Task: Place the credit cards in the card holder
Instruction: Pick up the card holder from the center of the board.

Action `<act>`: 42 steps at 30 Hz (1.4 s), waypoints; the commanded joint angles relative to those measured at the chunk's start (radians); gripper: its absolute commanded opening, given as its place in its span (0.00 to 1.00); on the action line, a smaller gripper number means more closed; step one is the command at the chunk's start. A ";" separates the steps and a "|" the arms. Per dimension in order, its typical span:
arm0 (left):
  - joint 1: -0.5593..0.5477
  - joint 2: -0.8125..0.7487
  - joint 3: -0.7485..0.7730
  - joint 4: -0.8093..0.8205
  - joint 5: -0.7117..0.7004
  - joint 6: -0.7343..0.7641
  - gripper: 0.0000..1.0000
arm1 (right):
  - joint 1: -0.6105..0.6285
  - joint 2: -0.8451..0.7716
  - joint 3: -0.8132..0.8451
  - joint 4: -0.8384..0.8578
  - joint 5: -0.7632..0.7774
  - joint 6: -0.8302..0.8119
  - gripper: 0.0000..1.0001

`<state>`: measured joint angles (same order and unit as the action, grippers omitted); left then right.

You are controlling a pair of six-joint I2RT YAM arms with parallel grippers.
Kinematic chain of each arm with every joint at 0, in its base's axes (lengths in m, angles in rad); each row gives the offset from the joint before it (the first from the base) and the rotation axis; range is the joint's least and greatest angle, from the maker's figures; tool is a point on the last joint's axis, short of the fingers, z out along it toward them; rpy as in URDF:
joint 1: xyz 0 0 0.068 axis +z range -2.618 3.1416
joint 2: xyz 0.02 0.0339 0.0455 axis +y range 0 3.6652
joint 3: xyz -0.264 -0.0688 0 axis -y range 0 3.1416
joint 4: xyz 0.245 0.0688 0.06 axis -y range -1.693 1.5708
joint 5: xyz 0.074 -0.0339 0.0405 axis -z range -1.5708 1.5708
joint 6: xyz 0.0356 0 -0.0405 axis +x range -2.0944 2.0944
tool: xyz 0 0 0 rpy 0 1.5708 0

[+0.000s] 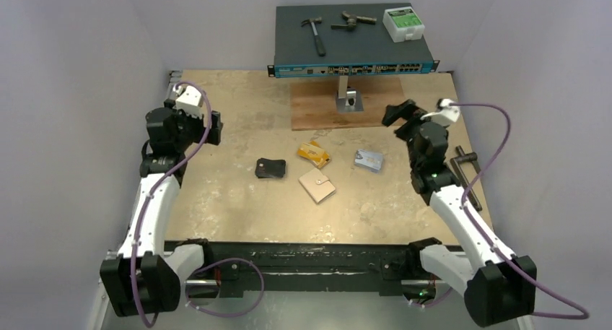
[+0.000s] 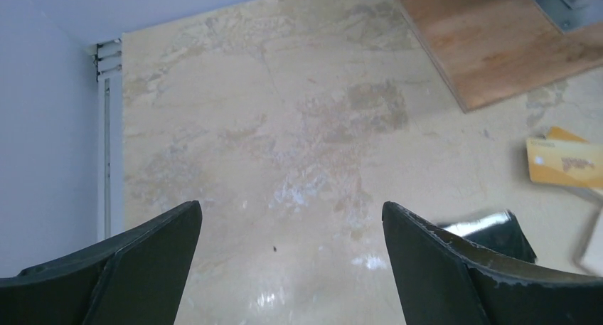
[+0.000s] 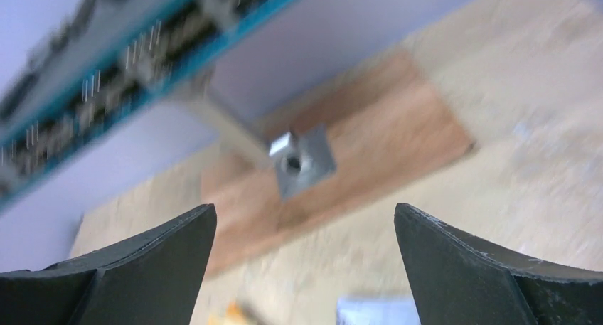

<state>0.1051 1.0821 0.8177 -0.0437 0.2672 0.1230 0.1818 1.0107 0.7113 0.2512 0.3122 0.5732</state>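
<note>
This is a robotics lab test cell. A stone-patterned table (image 1: 238, 200) sits boxed in by plain pale walls (image 1: 72, 92). A blue-fronted rack unit (image 1: 353, 68) stands raised on a metal post (image 1: 343, 84) over a wooden board (image 1: 317, 113), with a hammer (image 1: 313, 34) and a white-and-green box (image 1: 403, 23) lying on top of it. Well in front of the rack unit, two robot arms (image 1: 153, 207) are bolted to a dark rail (image 1: 303, 261) and trail purple cables (image 1: 483, 105).
</note>
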 commanded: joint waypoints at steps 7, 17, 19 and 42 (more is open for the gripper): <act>0.030 -0.067 0.194 -0.869 0.258 0.170 1.00 | 0.571 0.077 -0.109 -0.259 0.037 0.066 0.99; 0.025 -0.200 0.153 -1.032 0.379 0.300 1.00 | 0.647 0.328 -0.160 -0.112 -0.023 0.106 0.94; 0.023 -0.206 0.149 -1.036 0.374 0.304 1.00 | 0.646 0.370 -0.157 -0.072 -0.031 0.100 0.91; -0.268 -0.200 0.107 -0.912 0.303 0.192 1.00 | 0.658 0.295 -0.397 0.215 -0.213 0.178 0.00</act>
<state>-0.0673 0.8986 0.9318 -1.0401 0.5850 0.4011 0.8249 1.3952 0.3798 0.4282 0.1642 0.7540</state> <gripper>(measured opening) 0.998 0.014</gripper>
